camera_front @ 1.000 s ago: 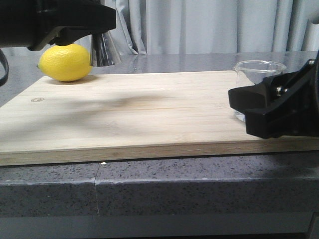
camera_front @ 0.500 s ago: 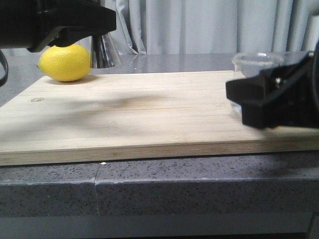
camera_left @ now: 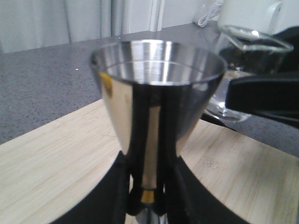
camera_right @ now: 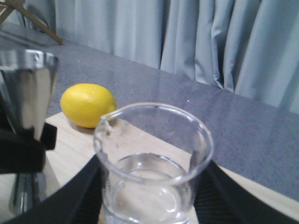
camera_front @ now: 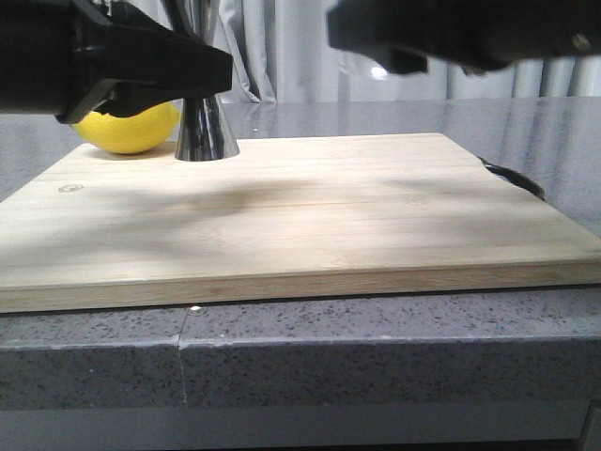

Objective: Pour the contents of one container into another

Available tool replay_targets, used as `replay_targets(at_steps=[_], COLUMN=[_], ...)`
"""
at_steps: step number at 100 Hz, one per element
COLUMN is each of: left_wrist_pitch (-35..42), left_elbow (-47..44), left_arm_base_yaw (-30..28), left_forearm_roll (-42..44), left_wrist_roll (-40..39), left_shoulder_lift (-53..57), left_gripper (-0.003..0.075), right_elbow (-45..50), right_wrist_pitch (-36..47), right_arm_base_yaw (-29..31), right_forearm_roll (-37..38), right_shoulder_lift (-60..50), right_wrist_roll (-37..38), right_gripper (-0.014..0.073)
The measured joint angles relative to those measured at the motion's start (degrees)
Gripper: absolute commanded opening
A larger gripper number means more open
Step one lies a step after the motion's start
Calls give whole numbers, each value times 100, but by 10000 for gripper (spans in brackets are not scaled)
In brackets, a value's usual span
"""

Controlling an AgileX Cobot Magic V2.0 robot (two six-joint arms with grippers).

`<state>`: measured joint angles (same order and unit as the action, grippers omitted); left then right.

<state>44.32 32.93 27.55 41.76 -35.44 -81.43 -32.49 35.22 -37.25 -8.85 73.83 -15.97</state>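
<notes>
The steel jigger (camera_front: 205, 132) is held in the air above the wooden board (camera_front: 376, 216) at the back left. My left gripper (camera_front: 192, 75) is shut on its narrow waist, just above the gold band (camera_left: 148, 196), with the black fingers (camera_left: 117, 196) on both sides. The jigger's upper cup (camera_left: 159, 88) faces up. My right gripper (camera_front: 376, 38) is raised high over the board and shut on the clear glass beaker (camera_right: 154, 158), which holds clear liquid. The beaker (camera_left: 247, 46) hangs upright just beside the jigger's rim, its spout (camera_right: 108, 119) towards the jigger (camera_right: 28, 93).
A yellow lemon (camera_front: 127, 132) lies at the board's back left corner, behind the jigger. A dark curved piece (camera_front: 512, 177) sticks out at the board's right edge. The board rests on a grey speckled counter (camera_front: 376, 348), with curtains behind.
My right gripper has lifted the beaker off the board's right side and carried it up and left to the jigger. The jigger has shifted slightly right and down, still above the board.
</notes>
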Motion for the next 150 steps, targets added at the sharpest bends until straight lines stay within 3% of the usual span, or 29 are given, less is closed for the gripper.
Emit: replay_targets(at_steps=[69, 87, 150], left_wrist_pitch=[201, 263, 285], left_elbow=[0, 0, 0], left_arm_base_yaw=[0, 0, 0], left_forearm_roll=[652, 844, 1187], left_wrist_roll=[-308, -318, -470], left_shoulder_lift=[13, 13, 13], left_gripper=[-19, -19, -19], right_elbow=[-2189, -2289, -2327], right_wrist_pitch=[-2709, -2962, -3143], right_arm_base_yaw=[0, 0, 0], right_forearm_roll=[2172, 2904, 4304], right_shoulder_lift=[0, 0, 0], right_wrist_roll=[-416, -416, -429], right_gripper=[228, 228, 228])
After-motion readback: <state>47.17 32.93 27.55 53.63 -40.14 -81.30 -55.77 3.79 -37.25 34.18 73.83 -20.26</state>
